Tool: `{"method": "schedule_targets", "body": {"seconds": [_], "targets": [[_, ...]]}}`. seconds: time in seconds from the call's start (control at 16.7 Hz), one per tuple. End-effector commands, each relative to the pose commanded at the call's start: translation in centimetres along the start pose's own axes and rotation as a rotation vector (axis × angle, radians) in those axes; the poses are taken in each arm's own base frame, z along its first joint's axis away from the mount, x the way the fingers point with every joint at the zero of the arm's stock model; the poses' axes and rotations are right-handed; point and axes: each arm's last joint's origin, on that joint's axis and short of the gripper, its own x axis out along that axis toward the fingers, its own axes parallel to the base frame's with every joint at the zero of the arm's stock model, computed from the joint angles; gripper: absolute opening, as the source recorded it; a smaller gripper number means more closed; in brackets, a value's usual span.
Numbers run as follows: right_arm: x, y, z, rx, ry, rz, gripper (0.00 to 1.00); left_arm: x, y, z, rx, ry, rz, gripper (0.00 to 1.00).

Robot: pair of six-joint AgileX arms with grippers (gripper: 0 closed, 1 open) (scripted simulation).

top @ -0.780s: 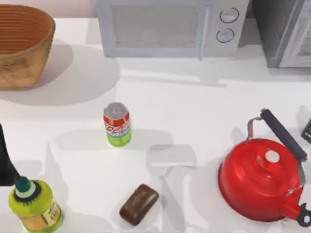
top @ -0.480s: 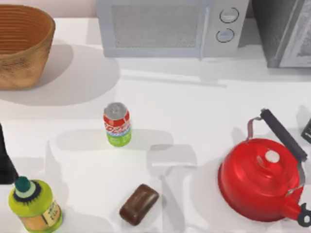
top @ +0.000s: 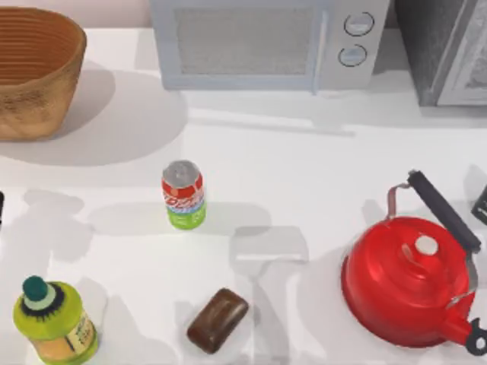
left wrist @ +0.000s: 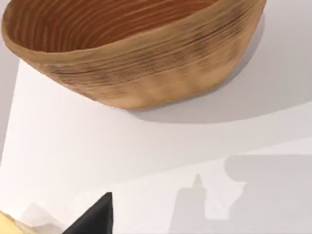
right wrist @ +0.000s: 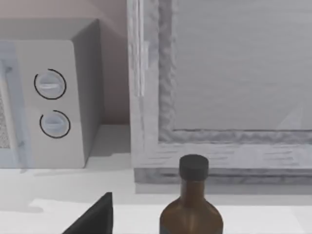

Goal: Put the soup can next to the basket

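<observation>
The soup can stands upright in the left middle of the table, with a silver top, a red label and a green lower band. Far from it, the tan woven basket sits at the back left corner; the left wrist view looks at the basket from close by. A dark part of my left gripper shows at that view's edge, and a sliver of the left arm sits at the table's left edge, well left of the can. My right arm is parked at the right edge.
A yellow-green bottle stands front left and a brown bar lies in front of the can. A red kettle occupies the front right. A microwave lines the back. A brown bottle stands by a grey cabinet.
The left arm has drawn away from beside the yellow-green bottle toward the left edge and farther back. Its shadow on the table shifted. The can has not moved.
</observation>
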Motion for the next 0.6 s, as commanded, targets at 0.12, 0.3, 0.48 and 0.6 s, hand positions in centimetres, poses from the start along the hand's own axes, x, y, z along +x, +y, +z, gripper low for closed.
{"method": "schedule_targets", "body": {"seconds": [0.12,0.3,0.48,0.6], "targets": [[0.0,0.0,0.0,0.000,0.000,0.000,1.00,1.9,1.3,2.3,0.092,0.178,-0.054,1.00],[0.0,0.0,0.0,0.000,0.000,0.000,1.00,6.1,3.2,4.9,0.222,0.432,-0.174,1.00],[0.0,0.0,0.0,0.000,0.000,0.000,1.00,11.1,5.0,6.3,0.326,0.635,-0.318,1.00],[0.0,0.0,0.0,0.000,0.000,0.000,1.00,14.3,6.0,6.7,0.378,0.733,-0.411,1.00]]}}
